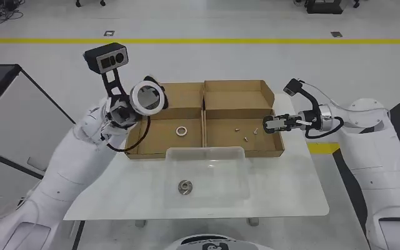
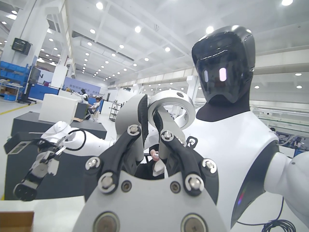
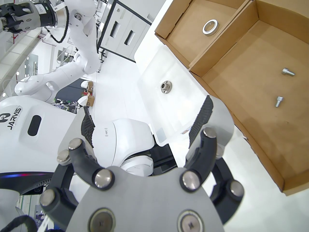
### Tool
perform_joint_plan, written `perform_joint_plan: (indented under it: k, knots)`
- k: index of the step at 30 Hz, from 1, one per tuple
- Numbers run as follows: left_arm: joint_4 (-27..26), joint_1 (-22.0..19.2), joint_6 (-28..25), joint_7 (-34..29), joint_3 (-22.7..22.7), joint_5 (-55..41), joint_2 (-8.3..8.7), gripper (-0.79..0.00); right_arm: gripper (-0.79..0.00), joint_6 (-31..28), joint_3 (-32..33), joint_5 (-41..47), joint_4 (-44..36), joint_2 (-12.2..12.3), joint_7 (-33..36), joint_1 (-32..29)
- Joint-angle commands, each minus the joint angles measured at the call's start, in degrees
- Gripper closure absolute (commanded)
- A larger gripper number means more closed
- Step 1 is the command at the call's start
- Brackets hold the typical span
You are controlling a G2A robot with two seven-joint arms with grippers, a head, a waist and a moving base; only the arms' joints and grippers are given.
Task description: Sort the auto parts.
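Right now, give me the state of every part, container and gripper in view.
Left gripper: shut on large silver metal ring, held up off the table.
Right gripper: open, empty.
Small silver ring: flat in open left brown cardboard box.
Small steel bolts: on their sides in open right cardboard box.
Grey flanged bushing: resting in clear plastic bin.

Reference: clear bin (image 1: 219, 152), front centre of table (image 1: 287, 187).
- In bin: one flanged part (image 1: 184, 185), left of its middle.
- Just behind bin: two boxes side by side.
- Behind-left box (image 1: 159, 134): small ring (image 1: 182, 130) inside.
- Behind-right box (image 1: 228, 135): bolts (image 1: 255, 131) inside.
- Left gripper (image 2: 150, 119), clamped on large ring (image 2: 190, 105): above behind-left box's far left corner.
- Right gripper (image 1: 269, 123), fingers apart: at behind-right box's right wall.
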Motion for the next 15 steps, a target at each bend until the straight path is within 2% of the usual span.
perform_joint_plan:
  k: [1,15]
  knots:
    - [-0.7,-0.1,0.0,0.0,0.0,-1.7,-0.18,0.0,-0.785,0.0,0.0,0.0,0.0,0.0,0.0,0.0]
    - [-4.8,0.7,0.0,0.0,-2.1,-7.5,-2.29,0.0,-0.785,0.0,0.0,0.0,0.0,0.0,0.0,0.0]
